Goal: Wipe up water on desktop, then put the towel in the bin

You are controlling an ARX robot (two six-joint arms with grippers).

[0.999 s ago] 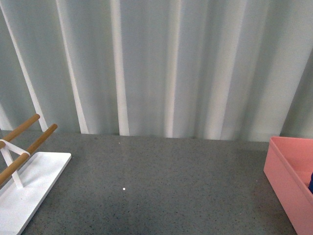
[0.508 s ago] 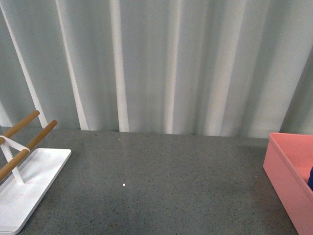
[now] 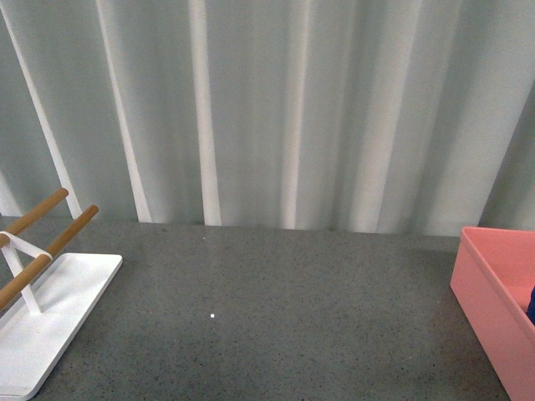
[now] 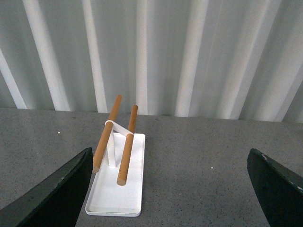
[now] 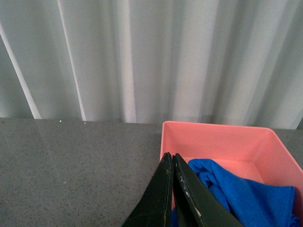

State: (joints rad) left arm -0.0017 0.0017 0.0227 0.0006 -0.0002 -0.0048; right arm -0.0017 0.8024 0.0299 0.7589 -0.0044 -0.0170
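The towel (image 5: 241, 194) lies inside the bin (image 5: 215, 134); my right claw (image 5: 174, 189) is pinched closed and empty, my left claw (image 4: 170, 189) gapes wide.

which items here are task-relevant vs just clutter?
Task-relevant:
- desktop
- towel, lying in the bin
- bin
- right pincer, shut, empty
- left pincer, open, empty

Clutter:
- white rack with wooden rods
- curtain behind
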